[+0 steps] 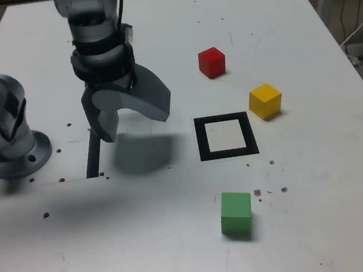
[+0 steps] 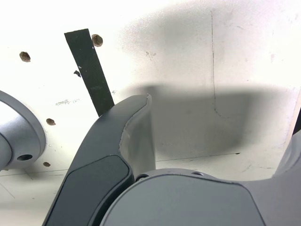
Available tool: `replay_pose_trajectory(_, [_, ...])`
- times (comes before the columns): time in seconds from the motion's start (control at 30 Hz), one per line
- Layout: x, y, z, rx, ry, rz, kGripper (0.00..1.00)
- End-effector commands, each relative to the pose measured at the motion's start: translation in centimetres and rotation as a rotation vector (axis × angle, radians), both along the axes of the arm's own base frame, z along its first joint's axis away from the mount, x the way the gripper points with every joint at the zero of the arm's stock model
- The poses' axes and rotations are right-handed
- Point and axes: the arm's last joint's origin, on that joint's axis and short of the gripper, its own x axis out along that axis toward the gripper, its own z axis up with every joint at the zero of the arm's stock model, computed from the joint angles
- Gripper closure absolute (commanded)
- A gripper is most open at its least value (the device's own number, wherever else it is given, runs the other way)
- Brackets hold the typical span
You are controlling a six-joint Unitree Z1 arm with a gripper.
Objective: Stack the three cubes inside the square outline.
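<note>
We have our pincer point(image 1: 132, 118) spread wide open above the bench point(image 1: 155, 250), with nothing in its hold and none of the cubes touched. Taking the square outline point(image 1: 252, 142) as our landmark, in the exterior view we see the pincer to its left, the yellow cube point(image 1: 265, 101) just beside its upper right corner, the red cube point(image 1: 212, 63) above it, and the green cube point(image 1: 236, 213) below it. All three cubes sit outside it, apart from one another.

The upper arm point(image 1: 93, 24) rises out of frame above the gripper point(image 1: 129, 109) in the exterior view. Beside the gripper's jaw, the wrist view crops the round base point(image 2: 19, 132).
</note>
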Motion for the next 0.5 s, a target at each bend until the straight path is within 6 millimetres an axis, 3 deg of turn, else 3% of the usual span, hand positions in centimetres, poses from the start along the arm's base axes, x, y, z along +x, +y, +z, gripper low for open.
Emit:
replay_pose_trajectory(0.0, [0.1,0.03,0.14,0.001,-0.007,0.0,0.0])
replay_pose_trajectory(0.47, [0.27,-0.3,0.53,-0.065,-0.026,0.049,0.0])
